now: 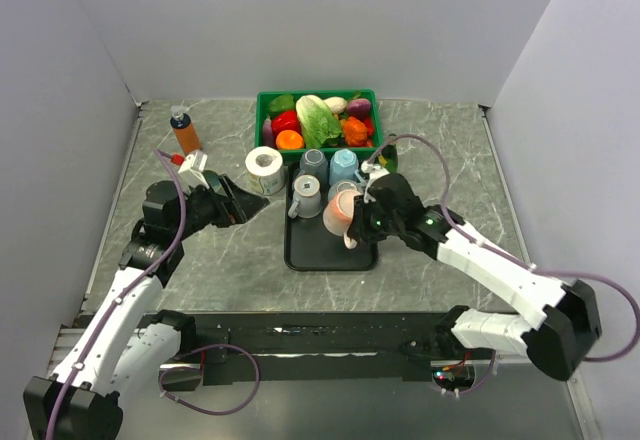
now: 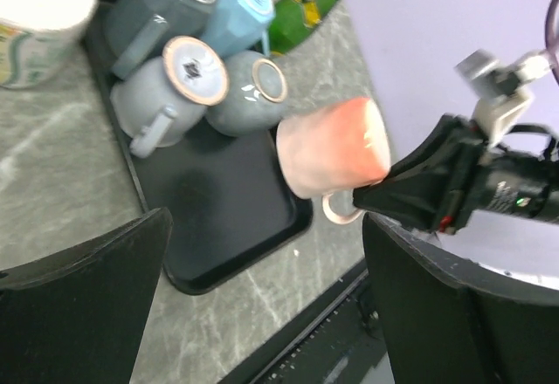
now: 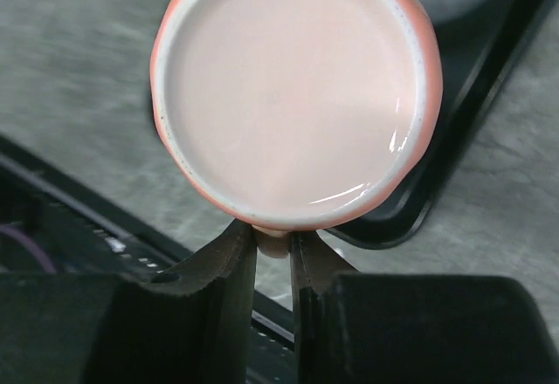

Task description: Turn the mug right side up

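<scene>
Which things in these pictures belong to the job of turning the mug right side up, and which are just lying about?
In the job:
- pink mug, gripped by its handle
- right claw, holding it
- black tray, probably where it is set down

Lying about:
- other mugs on the tray
- paper roll
- green basket of vegetables
- orange bottle
- green bottle

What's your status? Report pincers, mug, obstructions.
Right pincer shut on pink mug, by handle. Mug held over tray, tipped sideways. Left pincer open, empty. Other mugs crowd tray's far end.
</scene>
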Controlling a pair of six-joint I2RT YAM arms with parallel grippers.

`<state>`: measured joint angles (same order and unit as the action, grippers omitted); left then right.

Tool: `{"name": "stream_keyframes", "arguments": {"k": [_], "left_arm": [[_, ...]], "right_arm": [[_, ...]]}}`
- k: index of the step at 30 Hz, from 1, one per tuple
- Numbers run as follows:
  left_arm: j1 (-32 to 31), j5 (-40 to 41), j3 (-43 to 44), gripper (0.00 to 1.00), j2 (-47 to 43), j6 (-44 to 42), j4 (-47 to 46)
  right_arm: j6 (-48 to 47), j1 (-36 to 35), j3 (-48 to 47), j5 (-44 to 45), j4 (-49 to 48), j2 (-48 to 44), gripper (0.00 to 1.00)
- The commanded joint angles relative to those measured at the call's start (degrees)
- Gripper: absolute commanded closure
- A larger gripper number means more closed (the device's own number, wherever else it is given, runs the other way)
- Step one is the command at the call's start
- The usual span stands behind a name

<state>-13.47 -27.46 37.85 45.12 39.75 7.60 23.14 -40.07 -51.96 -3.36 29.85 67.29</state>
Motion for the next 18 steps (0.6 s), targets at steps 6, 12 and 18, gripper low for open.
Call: {"name": "stream_keyframes", "arguments": {"k": [6,12,18], "left_arm": [[-0.76,-14.62,-6.55,0.04,-1.79,10.86,-22.07],[-9.35,-14.12,-8.23,0.04,-0.83,14.4,-32.47],[-15.61,-11.39,-4.97,0.04,3.65,17.8,-35.53]], "right_arm": [[4.02,0.17,-2.79,-11.76,-16.56,-9.89,1.0],[10.07,0.09,-3.14,-18.08,-31.29,-12.44,1.0],[15.35,-1.14,-2.53,-21.61,-43.99,-12.44,1.0]]}}
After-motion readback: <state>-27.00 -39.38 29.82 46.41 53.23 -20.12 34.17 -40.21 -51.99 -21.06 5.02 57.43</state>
